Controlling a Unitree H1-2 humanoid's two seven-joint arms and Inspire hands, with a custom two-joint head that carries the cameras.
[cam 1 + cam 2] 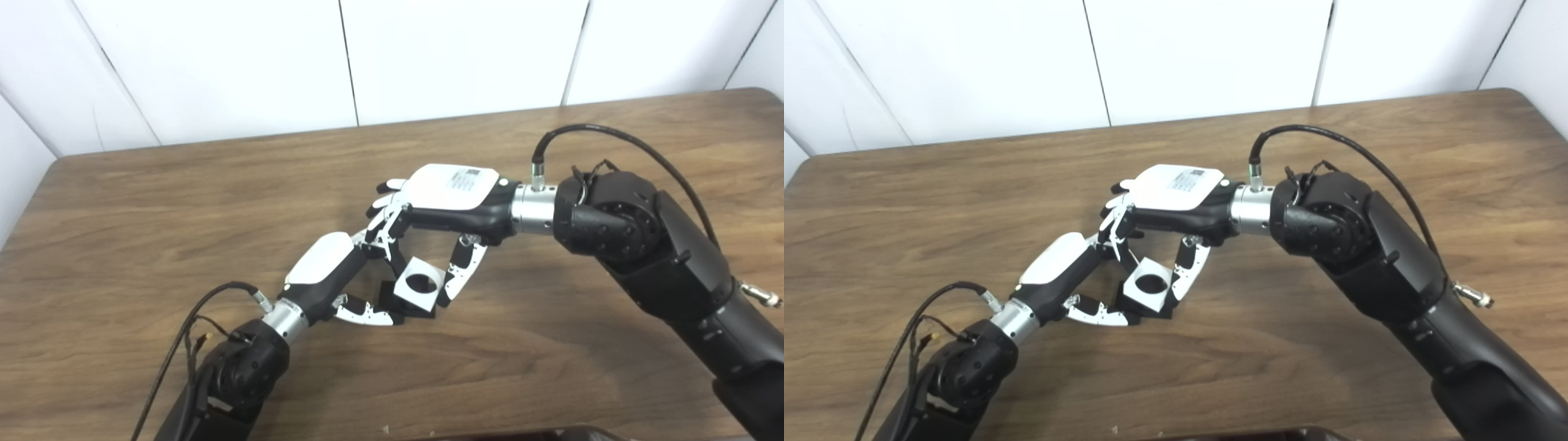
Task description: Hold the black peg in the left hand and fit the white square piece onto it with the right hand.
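Wooden table (184, 202), wide bare edges

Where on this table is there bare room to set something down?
Bare wood lies along the table left of the left hand, and behind the right hand toward the wall. It is crowded around the white square piece.

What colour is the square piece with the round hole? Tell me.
White, with a dark round hole; the square piece shows best in the left eye view.
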